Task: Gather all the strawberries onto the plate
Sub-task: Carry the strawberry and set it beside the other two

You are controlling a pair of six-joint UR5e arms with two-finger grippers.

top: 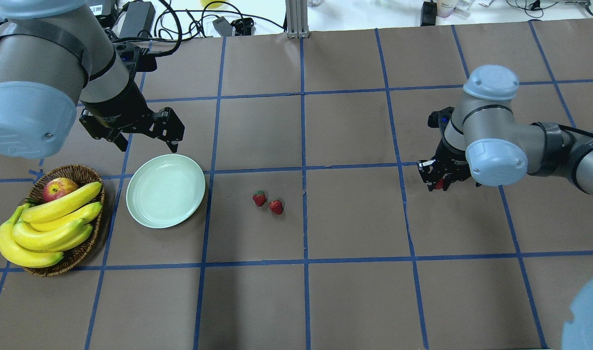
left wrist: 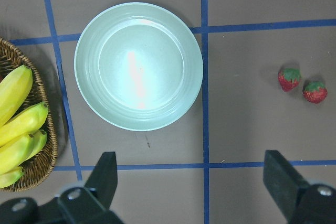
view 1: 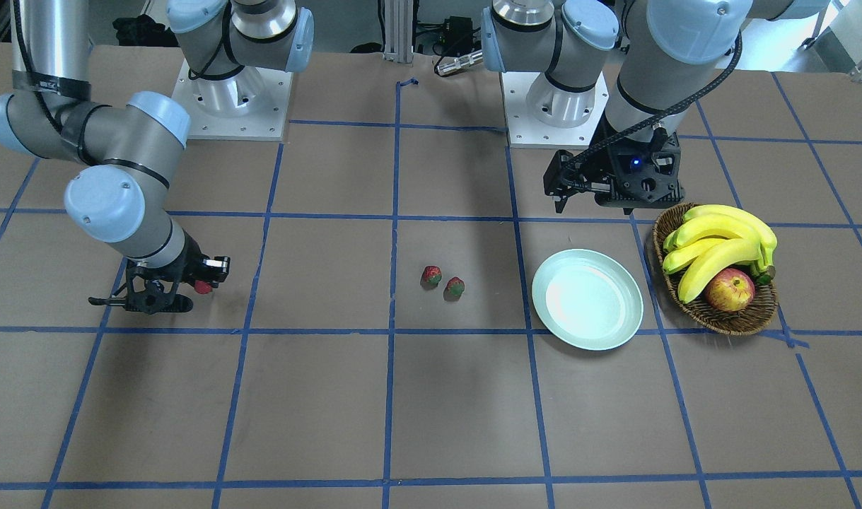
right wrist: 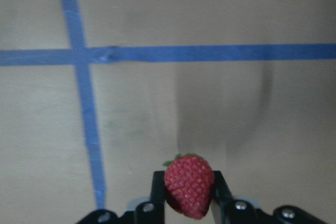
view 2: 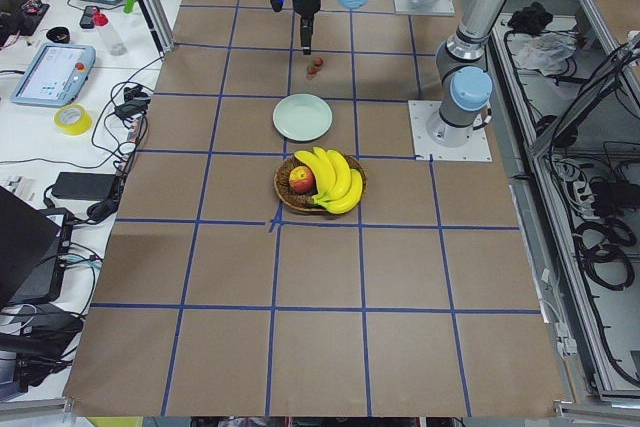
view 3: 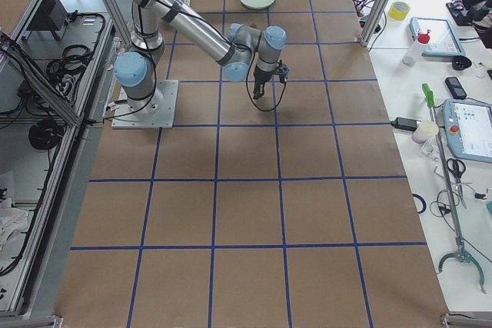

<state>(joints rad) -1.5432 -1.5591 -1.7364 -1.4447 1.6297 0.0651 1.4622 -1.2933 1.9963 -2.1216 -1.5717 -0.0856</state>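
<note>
Now, the right gripper (top: 440, 181), right of centre overhead, pinches one strawberry (right wrist: 189, 192); I'd carry it left towards the two loose strawberries (top: 260, 198) mid-frame, releasing low beside them, clear of the spread-jawed left gripper (top: 145, 140).

The grey-and-pale-blue left arm (top: 38, 82) comes in from the overhead view's left side, with its wrist tipped forward and down. Its black two-finger left gripper (left wrist: 191, 179) points downward with the jaws spread wide apart. The matching grey-and-pale-blue right arm (top: 530, 146) reaches in from the opposite side, bent at the elbow, with its wrist turned straight down. Its black right gripper (top: 439, 181) hangs low, and its fingers (right wrist: 157, 190) are pressed against both sides of a small red strawberry (right wrist: 189, 192) with a green cap.
</note>
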